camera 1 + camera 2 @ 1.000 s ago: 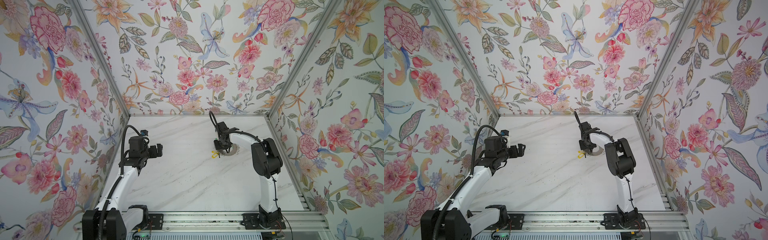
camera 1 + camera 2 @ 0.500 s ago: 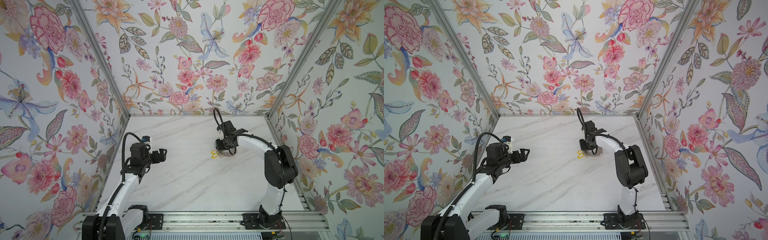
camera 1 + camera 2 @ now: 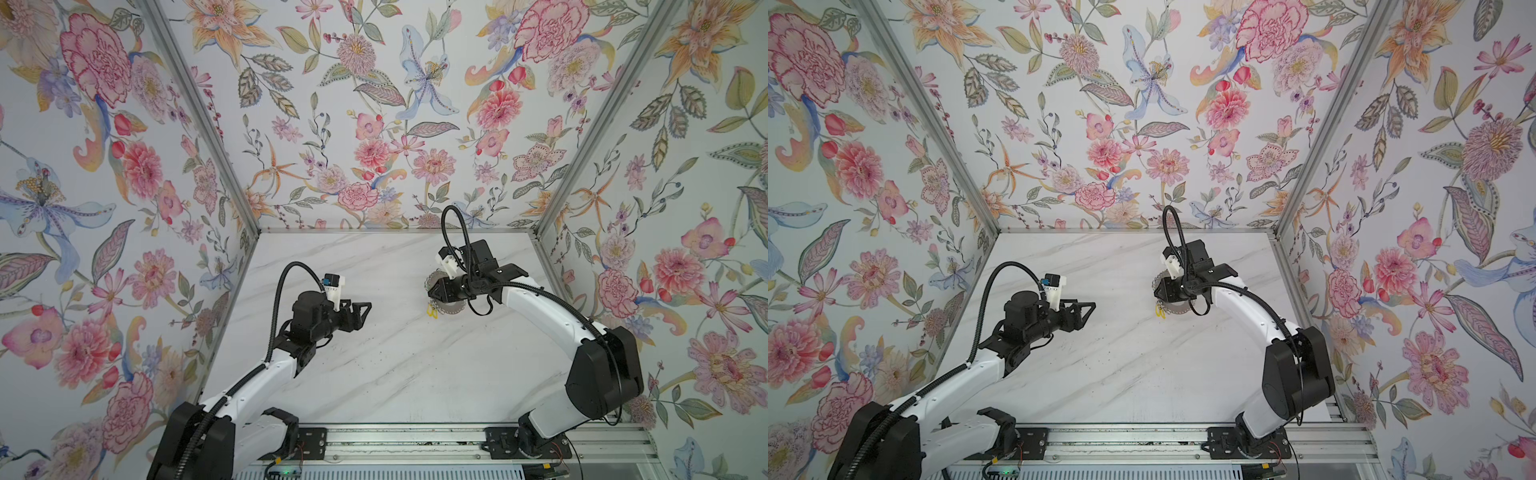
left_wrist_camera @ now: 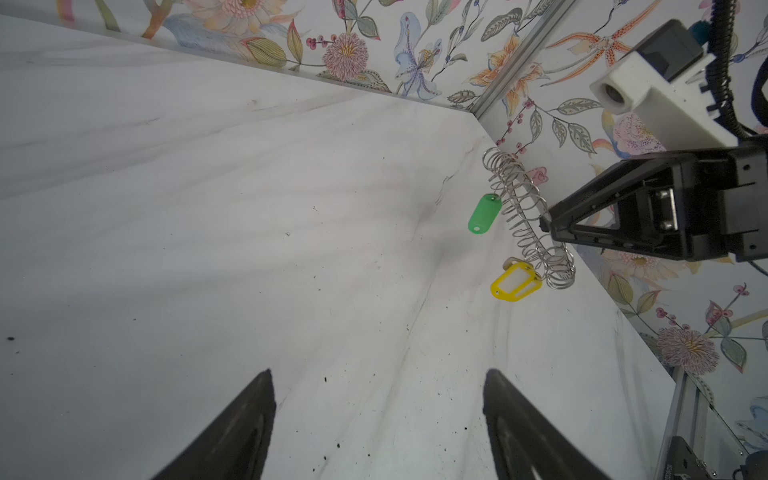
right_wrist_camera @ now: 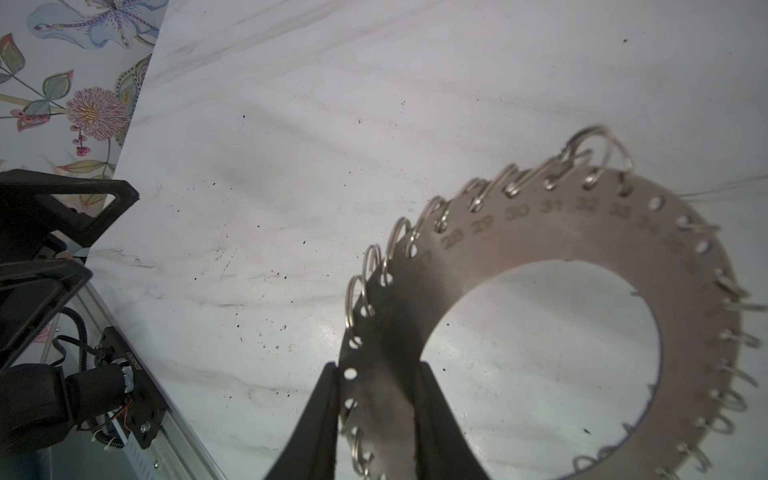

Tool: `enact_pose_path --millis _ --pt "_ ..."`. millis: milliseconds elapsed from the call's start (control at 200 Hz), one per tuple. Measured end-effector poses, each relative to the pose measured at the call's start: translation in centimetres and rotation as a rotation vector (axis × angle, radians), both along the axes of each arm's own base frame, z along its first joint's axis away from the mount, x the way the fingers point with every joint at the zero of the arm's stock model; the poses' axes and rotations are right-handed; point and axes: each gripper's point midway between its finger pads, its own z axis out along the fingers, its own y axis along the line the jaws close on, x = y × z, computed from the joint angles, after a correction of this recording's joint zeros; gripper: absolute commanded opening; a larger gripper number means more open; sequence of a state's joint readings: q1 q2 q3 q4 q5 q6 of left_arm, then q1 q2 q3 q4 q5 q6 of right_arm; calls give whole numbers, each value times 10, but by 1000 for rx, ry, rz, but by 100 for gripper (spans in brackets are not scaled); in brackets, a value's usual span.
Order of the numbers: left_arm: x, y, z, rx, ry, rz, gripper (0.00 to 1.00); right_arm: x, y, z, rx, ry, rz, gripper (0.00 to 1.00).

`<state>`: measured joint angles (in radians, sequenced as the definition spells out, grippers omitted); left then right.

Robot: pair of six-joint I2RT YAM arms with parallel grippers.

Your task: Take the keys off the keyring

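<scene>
The keyring (image 5: 540,237), a flat grey metal disc with a large centre hole and wire loops round its rim, hangs above the marble table. My right gripper (image 5: 377,368) is shut on its rim. In both top views the gripper (image 3: 434,291) (image 3: 1158,291) covers most of the disc (image 3: 452,308) (image 3: 1177,309). A key's yellow tag (image 3: 432,311) (image 3: 1159,311) (image 4: 515,282) dangles below the ring, and a green tag (image 4: 481,214) hangs further along the loops (image 4: 528,220). My left gripper (image 3: 368,309) (image 3: 1092,309) (image 4: 378,374) is open and empty, left of the ring and pointing at it.
Floral walls close in the table (image 3: 395,374) on three sides, with the ring nearer the right wall. An aluminium rail (image 3: 415,440) with both arm bases runs along the front edge. Small dark specks dot the marble.
My left arm has reached right toward the ring and its jaws have narrowed a little. The right arm's elbow has swung out to the right while its gripper kept hold of the keyring.
</scene>
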<state>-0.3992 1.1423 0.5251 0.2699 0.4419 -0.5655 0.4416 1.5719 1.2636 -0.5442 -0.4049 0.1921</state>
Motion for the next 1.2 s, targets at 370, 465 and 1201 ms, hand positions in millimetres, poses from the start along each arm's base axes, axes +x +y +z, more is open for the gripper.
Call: enact_pose_path --millis 370,465,1201 --pt "-15 -47 7 -9 -36 -133 76 -5 8 6 53 21 19 18" --pt "-18 -52 6 -10 -40 -151 75 -7 10 7 70 31 28 17" --pt "-33 -103 19 -70 -144 -317 70 -41 36 43 283 107 183 13"
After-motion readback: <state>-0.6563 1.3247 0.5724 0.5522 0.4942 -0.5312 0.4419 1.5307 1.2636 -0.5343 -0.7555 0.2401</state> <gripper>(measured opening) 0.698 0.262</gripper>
